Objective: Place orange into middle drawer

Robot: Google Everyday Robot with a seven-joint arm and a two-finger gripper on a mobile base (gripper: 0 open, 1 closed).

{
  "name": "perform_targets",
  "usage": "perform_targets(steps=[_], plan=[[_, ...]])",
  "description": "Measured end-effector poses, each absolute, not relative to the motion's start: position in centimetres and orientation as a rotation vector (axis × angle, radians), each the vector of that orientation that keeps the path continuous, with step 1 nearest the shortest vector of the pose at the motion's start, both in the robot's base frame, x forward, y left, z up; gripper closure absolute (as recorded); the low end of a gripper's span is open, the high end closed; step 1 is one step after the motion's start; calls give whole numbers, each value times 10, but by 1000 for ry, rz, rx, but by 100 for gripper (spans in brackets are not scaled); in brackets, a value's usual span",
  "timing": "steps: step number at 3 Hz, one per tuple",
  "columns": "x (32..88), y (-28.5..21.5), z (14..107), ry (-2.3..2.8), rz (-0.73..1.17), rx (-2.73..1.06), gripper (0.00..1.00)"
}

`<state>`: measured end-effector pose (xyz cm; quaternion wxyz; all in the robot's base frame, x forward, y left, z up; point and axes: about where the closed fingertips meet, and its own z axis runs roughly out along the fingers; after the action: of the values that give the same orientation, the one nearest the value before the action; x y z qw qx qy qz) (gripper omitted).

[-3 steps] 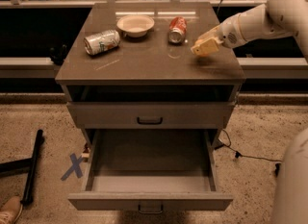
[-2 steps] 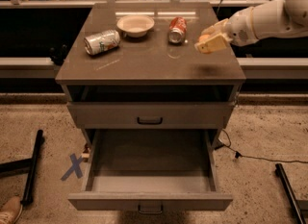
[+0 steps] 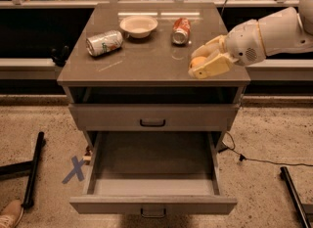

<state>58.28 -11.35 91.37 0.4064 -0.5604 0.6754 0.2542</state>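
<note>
The orange [image 3: 197, 61] is small and round and sits between the cream fingers of my gripper [image 3: 206, 64], which is shut on it. The gripper hangs over the front right part of the cabinet top [image 3: 146, 60], some way above the surface, with the white arm reaching in from the right. The middle drawer [image 3: 152, 185] is pulled out wide open below and in front of the gripper; its inside is bare and its dark handle faces the front. The upper handled drawer [image 3: 152, 117] above it is closed.
On the cabinet top lie a green-white can [image 3: 104, 42] on its side at the left, a white bowl [image 3: 139, 26] at the back and a red can [image 3: 181, 30] at the back right. A cable [image 3: 264, 161] and black bars lie on the floor on both sides.
The gripper with the orange has moved from the right middle of the top toward its front edge, closer to the open drawer. The cans and the bowl have not moved.
</note>
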Motion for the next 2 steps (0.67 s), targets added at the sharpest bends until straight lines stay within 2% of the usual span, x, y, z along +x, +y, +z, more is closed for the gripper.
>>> perform_targets(steps=[2], plan=[[572, -117, 879, 1696, 665, -1426, 100]])
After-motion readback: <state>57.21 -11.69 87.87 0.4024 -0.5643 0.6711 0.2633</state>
